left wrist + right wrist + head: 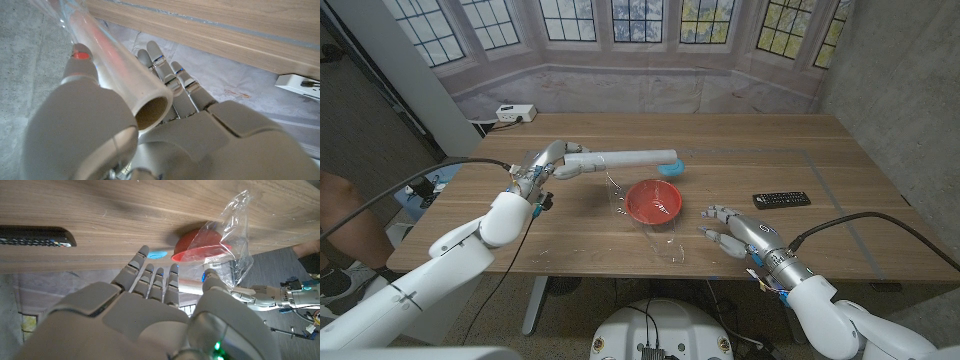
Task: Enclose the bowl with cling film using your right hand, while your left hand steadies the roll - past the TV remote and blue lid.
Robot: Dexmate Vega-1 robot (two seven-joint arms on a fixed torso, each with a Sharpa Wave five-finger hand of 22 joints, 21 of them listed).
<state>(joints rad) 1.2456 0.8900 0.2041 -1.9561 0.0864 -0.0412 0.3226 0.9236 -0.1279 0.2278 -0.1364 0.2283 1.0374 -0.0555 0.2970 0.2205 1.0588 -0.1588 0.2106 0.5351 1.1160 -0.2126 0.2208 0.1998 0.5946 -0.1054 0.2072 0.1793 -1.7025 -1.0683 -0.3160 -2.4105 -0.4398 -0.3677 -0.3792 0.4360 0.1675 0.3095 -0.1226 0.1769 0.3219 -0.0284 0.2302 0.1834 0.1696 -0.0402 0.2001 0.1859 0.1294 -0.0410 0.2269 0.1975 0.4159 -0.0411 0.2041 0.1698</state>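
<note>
A red bowl (653, 200) (196, 249) stands mid-table. My left hand (545, 170) (175, 135) grips the near end of the cling film roll (620, 160) (125, 65), which lies behind the bowl. A clear sheet of film (665, 232) (235, 230) runs from the roll over the bowl and ends crumpled on the table in front of it. My right hand (730, 228) (150, 305) hovers just right of that loose end with its fingers spread and nothing in them. The blue lid (670, 168) (157, 255) sits at the roll's far end. The TV remote (781, 200) (35, 236) lies right of the bowl.
A white power strip (515, 113) (297, 82) lies at the table's back left corner. A person's arm (340, 215) shows at the left edge, off the table. Bare wood (800, 150) stretches behind the remote.
</note>
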